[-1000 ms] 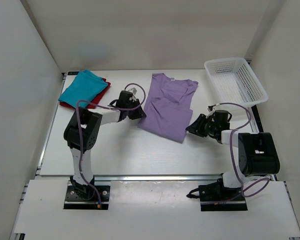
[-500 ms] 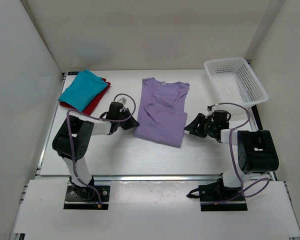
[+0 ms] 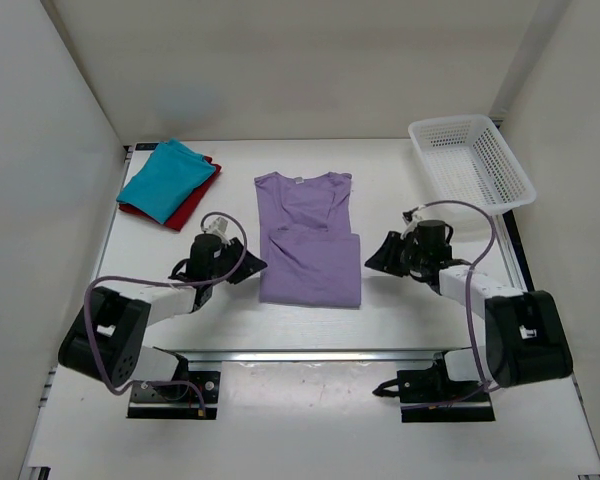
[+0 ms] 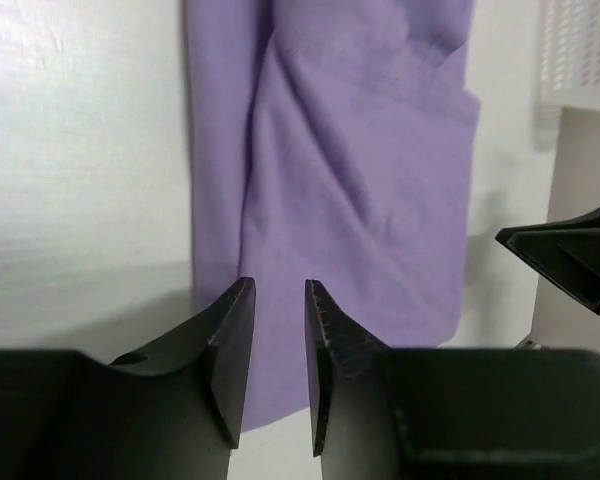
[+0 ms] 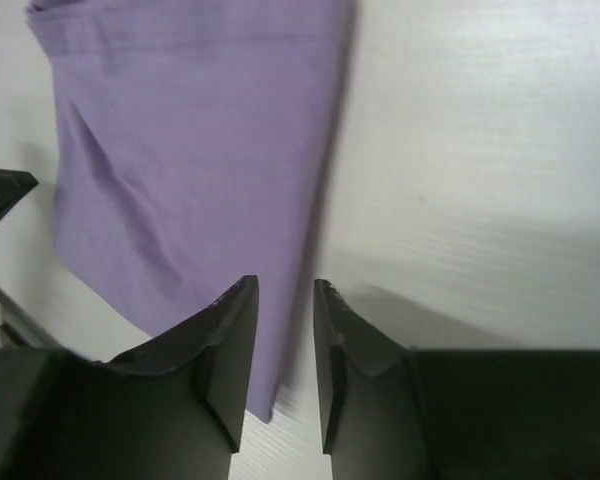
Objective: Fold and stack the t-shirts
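**Fold in progress, seen from above and from both wrists.** A light lavender short-sleeved fabric t-shirt (image 3: 305, 245) lies flat at the middle of the white table (image 3: 410, 310). Its collar points away from the arms, and its layers overlap into a narrow panel (partly folded, by the look of it). A folded teal t-shirt (image 3: 163, 177) rests on a dark red t-shirt (image 3: 196, 203) at the far left, well apart from the lavender one.

Left claw (image 4: 278, 292): the jaws are parted by a narrow gap with nothing pinched. It sits low at the lavender shirt's near left edge, and cloth shows through the gap.

Right claw (image 5: 285, 288): likewise parted and empty, at the near right corner, with the shirt's side edge running just beneath its tips.

The fabric is judged light, limp and quick to wrinkle, so it would sag and drag if lifted at one point. Hold is best taken at both near hem corners together, pinching all layers.
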Tool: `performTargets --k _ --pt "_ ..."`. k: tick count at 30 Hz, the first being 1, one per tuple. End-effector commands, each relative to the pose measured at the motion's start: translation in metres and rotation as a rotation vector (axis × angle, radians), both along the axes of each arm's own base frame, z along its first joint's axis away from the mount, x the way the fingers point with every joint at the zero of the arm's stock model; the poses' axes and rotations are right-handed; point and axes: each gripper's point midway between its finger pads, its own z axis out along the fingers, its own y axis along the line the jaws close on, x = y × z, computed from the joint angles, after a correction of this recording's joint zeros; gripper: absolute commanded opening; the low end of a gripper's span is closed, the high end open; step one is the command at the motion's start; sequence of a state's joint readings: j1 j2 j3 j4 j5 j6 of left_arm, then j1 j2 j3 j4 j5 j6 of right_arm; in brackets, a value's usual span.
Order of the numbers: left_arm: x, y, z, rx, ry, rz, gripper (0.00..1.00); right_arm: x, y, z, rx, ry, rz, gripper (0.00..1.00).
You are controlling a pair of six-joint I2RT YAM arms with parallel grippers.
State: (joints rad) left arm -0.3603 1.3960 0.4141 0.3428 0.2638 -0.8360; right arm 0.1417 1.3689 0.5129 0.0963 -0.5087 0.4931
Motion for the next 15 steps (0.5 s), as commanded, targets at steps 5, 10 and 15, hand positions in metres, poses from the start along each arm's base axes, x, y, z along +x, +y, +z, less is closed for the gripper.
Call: performTargets --k 5,10,15 --pt "0.034 -0.003 0.045 0.032 -0.149 0.004 0.37 0.040 0.084 0.084 -0.049 -0.259 0.276 0.14" --pt "0.050 -0.014 0.020 0.093 -0.092 -0.029 0.34 0.052 0.159 0.086 -0.049 -0.245 0.485 0.00" --pt "0.065 -0.016 0.003 0.125 -0.071 -0.032 0.38 0.079 0.208 0.085 -0.050 -0.279 0.589 0.14"
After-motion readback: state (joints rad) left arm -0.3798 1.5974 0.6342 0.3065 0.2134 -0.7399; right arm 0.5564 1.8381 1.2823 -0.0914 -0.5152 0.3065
